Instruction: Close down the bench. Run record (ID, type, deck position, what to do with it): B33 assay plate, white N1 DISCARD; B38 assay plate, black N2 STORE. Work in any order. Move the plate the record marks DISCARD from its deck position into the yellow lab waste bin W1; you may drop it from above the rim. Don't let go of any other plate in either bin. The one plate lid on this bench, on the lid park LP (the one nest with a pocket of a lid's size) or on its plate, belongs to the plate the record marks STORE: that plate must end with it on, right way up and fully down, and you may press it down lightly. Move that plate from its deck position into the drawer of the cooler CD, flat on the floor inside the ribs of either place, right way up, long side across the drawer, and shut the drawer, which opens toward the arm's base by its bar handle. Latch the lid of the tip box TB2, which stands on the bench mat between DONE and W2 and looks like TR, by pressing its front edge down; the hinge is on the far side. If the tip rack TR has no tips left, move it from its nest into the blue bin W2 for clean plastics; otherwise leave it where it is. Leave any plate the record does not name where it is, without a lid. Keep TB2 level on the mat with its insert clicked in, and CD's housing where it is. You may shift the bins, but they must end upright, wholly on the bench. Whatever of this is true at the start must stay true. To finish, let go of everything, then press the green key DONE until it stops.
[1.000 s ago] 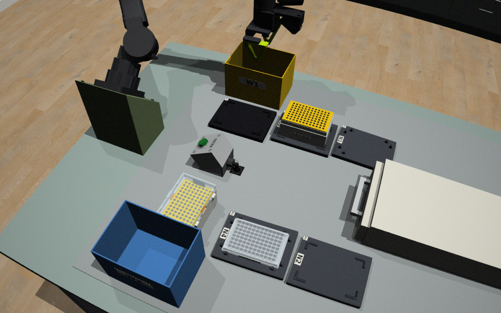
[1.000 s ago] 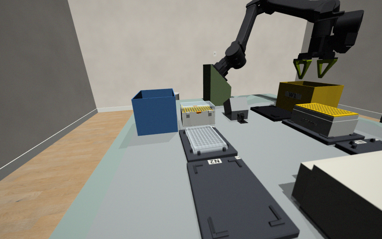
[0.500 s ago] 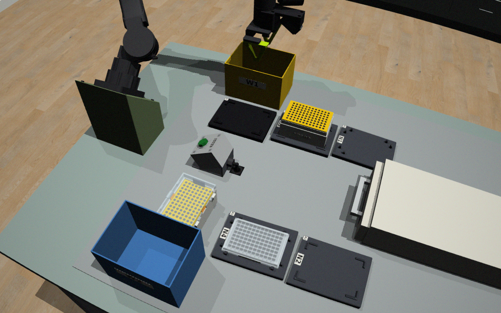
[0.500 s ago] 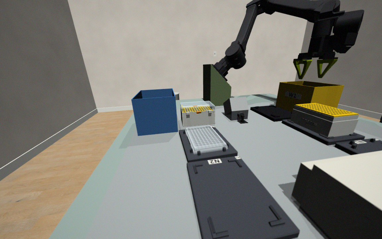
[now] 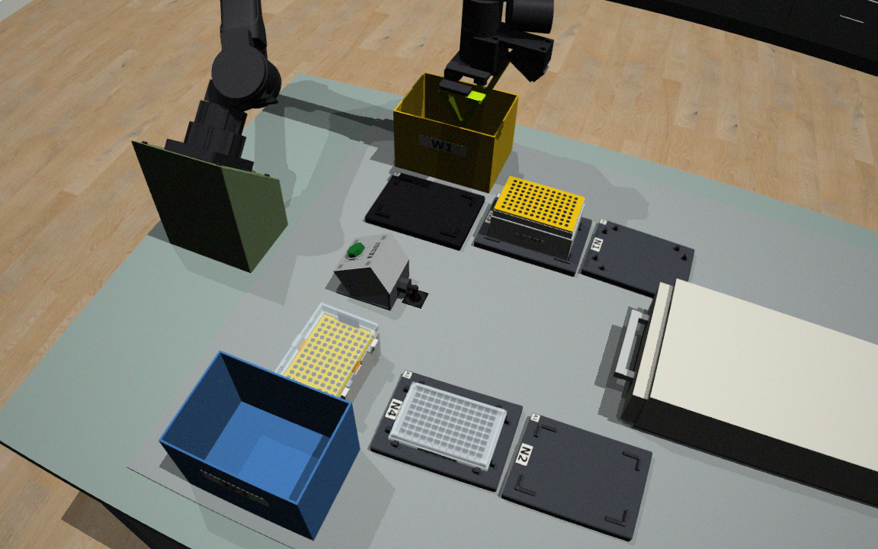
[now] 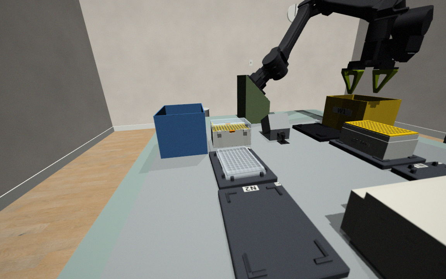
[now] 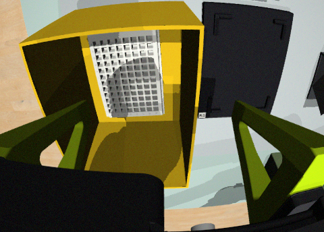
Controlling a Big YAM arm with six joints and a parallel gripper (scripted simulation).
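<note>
I hold the gripper [image 6: 369,84] above the yellow bin W1 [image 5: 421,158] near the tabletop's far edge, jaws spread wide and carrying nothing. The white plate [image 7: 128,72] lies on the bin's floor. N2 [image 5: 575,470] is bare and the cooler drawer [image 5: 655,335] looks shut. Risk, in my judgement: descending carelessly toward tip box TB2 [image 5: 330,353] could clip the clear plate [image 5: 446,425] or tilt the box.

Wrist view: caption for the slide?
Open pincer above yellow bin W1, white assay plate lying inside.
</note>
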